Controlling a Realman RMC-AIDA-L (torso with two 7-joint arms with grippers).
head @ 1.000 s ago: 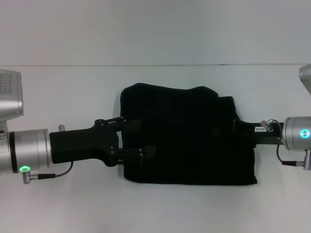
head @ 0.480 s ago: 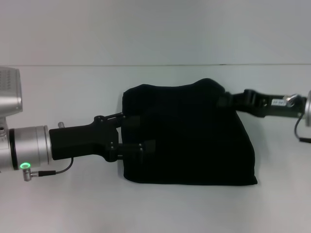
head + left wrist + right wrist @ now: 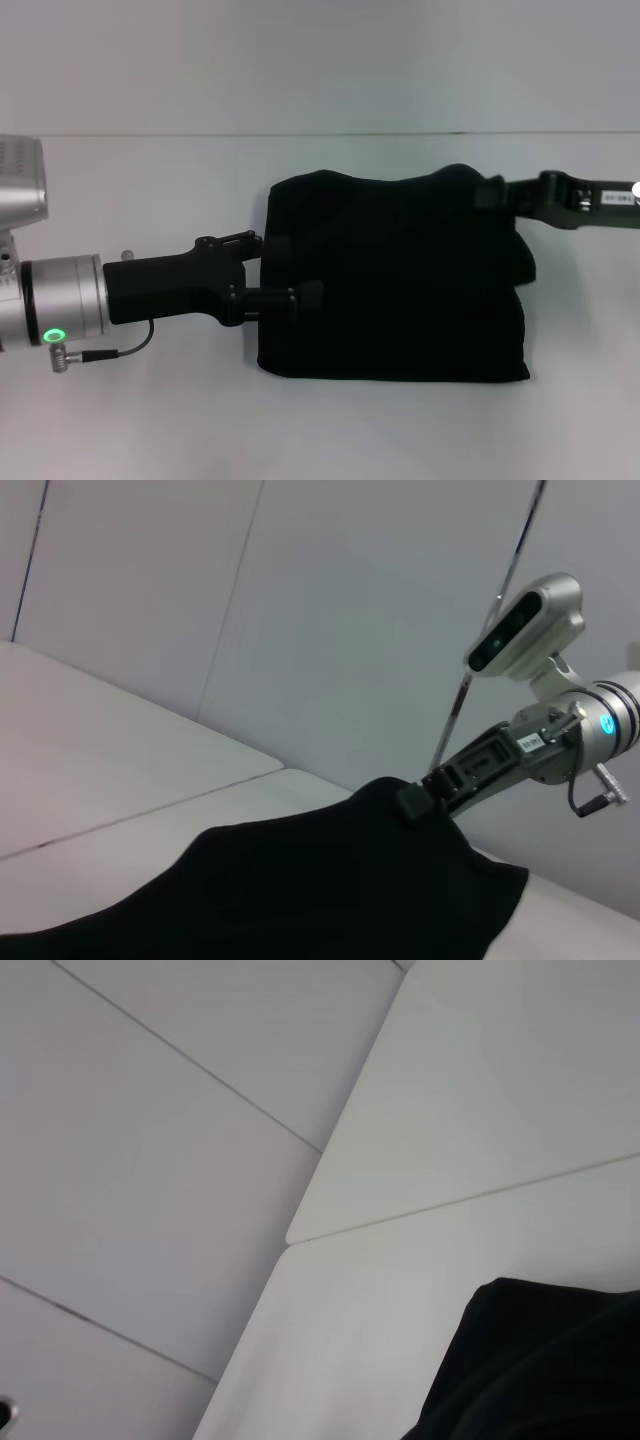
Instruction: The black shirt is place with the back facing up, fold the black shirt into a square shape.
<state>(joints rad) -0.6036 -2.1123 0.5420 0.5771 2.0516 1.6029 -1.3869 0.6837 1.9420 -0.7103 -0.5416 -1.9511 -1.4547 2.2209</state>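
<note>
Shirt [image 3: 395,280] mid-table, folded nearly square. Left gripper [image 3: 290,268] open over left edge, right gripper [image 3: 487,193] pinching lifted far-right corner, probably to carry the next fold.

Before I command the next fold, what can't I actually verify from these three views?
- Head view: right gripper fingertips merge with the black shirt, so its grasp is unreadable.
- Head view: left gripper fingertips overlap the shirt's edge; black on black hides any contact.
- Right wrist view: only a shirt corner shows, no fingers.
- No lettering visible on the shirt.
</note>
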